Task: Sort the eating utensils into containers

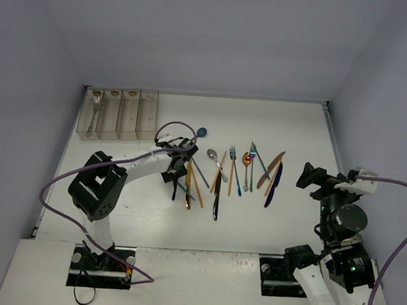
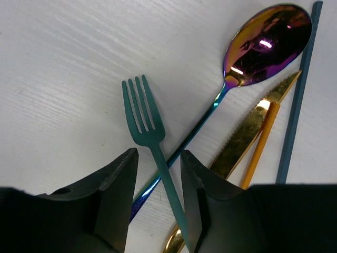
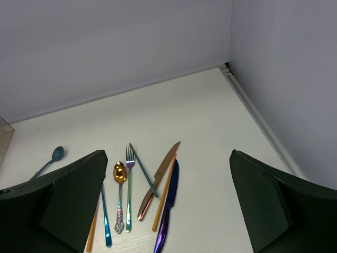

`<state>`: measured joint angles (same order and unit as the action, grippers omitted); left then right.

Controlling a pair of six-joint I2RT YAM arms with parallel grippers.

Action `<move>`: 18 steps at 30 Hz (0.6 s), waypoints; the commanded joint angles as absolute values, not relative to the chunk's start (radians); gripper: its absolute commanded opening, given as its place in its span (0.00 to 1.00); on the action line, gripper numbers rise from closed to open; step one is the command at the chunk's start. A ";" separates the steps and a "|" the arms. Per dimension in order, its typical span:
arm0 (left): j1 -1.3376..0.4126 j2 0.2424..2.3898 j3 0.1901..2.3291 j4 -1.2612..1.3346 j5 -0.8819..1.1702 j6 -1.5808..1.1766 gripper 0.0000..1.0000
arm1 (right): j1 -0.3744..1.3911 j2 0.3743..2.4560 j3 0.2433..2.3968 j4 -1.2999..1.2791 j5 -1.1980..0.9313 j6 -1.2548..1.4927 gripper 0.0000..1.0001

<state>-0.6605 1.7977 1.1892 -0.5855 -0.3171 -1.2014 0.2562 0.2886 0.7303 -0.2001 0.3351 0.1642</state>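
The left end effector [image 2: 158,155] straddles the handle of the teal fork [image 2: 143,118], not yet clenched. It should pinch that handle alone, clear of the spoon [image 2: 266,45] beneath. The right end effector [image 3: 167,158] hangs released.

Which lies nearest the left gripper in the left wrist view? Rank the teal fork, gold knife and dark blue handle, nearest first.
1. the teal fork: its handle runs between the jaws of the left gripper.
2. the gold knife: just past the jaw on the picture's right.
3. the dark blue handle: far right edge, beyond the orange stick.
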 commanded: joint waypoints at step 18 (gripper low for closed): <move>-0.624 1.776 1.212 -0.588 -0.344 -1.166 0.10 | 0.259 0.304 0.757 -0.147 0.330 0.169 1.00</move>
<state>-0.6334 1.8290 1.1900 -0.5844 -0.3146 -1.1828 0.2562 0.2886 0.7303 -0.2028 0.3351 0.1642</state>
